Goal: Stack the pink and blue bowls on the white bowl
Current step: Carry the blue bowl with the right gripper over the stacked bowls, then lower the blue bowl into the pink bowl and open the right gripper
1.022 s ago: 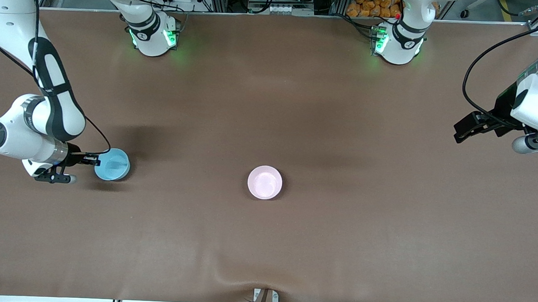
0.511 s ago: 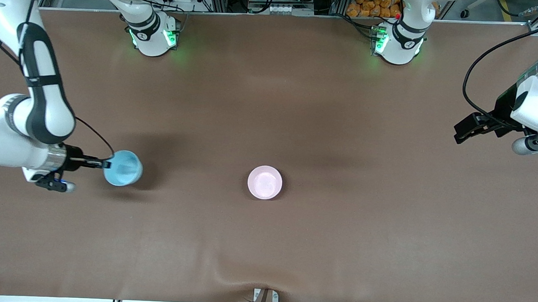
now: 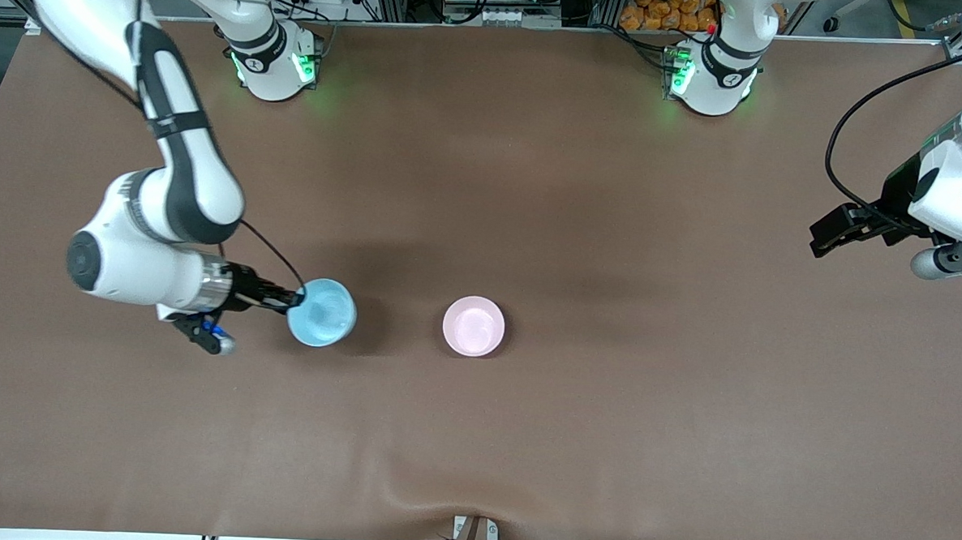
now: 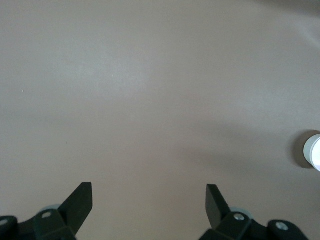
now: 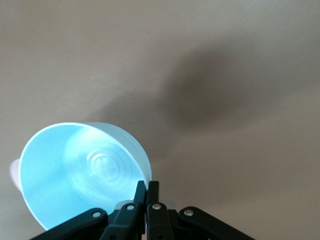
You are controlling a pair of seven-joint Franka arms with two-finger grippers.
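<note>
The light blue bowl point(image 3: 322, 313) hangs tilted above the table, and my right gripper point(image 3: 297, 297) is shut on its rim. In the right wrist view the fingers point(image 5: 148, 186) pinch the blue bowl's point(image 5: 75, 175) wall. The pink bowl point(image 3: 473, 326) stands upright mid-table, a short way from the blue one toward the left arm's end. No separate white bowl shows; it is hidden or out of view. My left gripper point(image 3: 828, 232) waits open over the left arm's end of the table, nothing between its fingers point(image 4: 149, 187). A pale bowl's edge point(image 4: 314, 151) shows far off in that wrist view.
The brown table cover point(image 3: 604, 429) has a small ridge point(image 3: 439, 487) at the edge nearest the front camera. Both arm bases point(image 3: 275, 62) point(image 3: 713, 77) stand along the edge farthest from that camera.
My right arm has carried the blue bowl from the right arm's end of the table toward the pink bowl. The left arm has stayed almost still.
</note>
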